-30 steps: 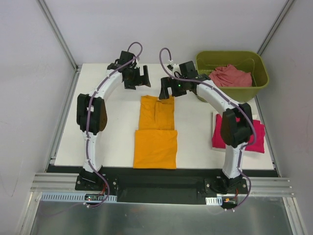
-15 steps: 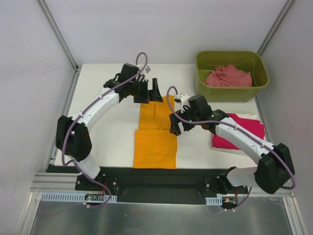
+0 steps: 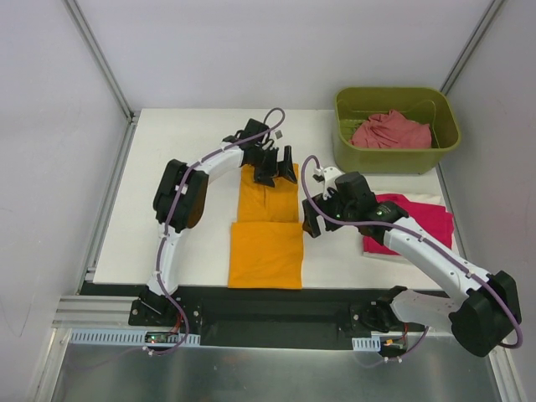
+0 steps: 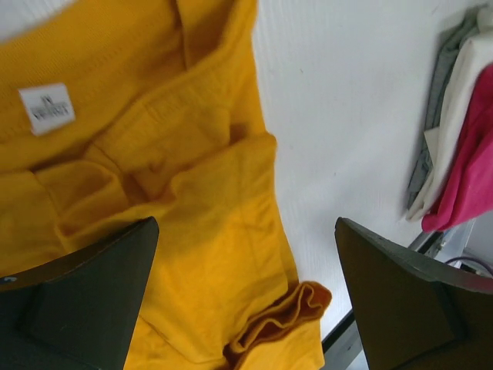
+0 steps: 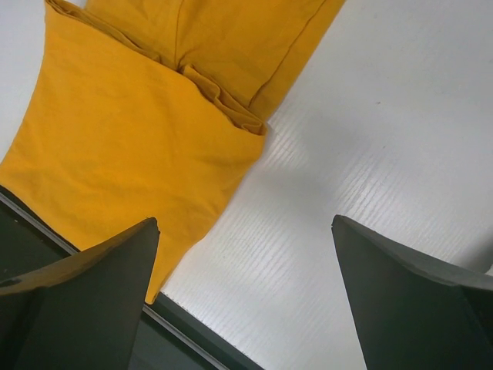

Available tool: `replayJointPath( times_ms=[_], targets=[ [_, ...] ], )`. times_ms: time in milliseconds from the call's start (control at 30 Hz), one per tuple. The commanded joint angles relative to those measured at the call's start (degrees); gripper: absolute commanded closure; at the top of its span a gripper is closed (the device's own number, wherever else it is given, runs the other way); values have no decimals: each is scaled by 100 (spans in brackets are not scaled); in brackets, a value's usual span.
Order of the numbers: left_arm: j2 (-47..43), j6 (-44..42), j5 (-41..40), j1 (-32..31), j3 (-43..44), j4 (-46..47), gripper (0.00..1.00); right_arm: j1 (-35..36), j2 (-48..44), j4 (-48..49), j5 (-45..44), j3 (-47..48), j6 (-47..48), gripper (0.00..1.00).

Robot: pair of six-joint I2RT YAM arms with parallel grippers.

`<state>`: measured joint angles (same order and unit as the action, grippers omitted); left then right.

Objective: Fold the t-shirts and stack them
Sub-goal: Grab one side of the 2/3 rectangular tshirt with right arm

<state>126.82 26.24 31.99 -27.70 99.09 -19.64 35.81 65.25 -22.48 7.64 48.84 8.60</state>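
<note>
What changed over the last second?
The left gripper moved nearer and rightward, over the collar end of the orange shirt. The right gripper swung nearer, beside that shirt's right edge. Both jaws stayed open, holding nothing. That shirt, the pink shirt and the bin stayed put.
</note>
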Motion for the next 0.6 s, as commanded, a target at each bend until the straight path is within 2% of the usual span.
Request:
replayJointPath(
  times_ms=[0,267,400,567],
  targets=[
    [263,109,-17,248,620,127,1,-48,22,-125,-193,29,-34,0],
    [650,22,88,318,717,136,1,-66,365,-116,-158,152,54,0],
    [809,-66,508,397,945,136,1,-48,330,-99,-17,258,98,0],
    [116,-163,238,415,937,101,0,49,-29,-160,9,310,134,0]
  ],
)
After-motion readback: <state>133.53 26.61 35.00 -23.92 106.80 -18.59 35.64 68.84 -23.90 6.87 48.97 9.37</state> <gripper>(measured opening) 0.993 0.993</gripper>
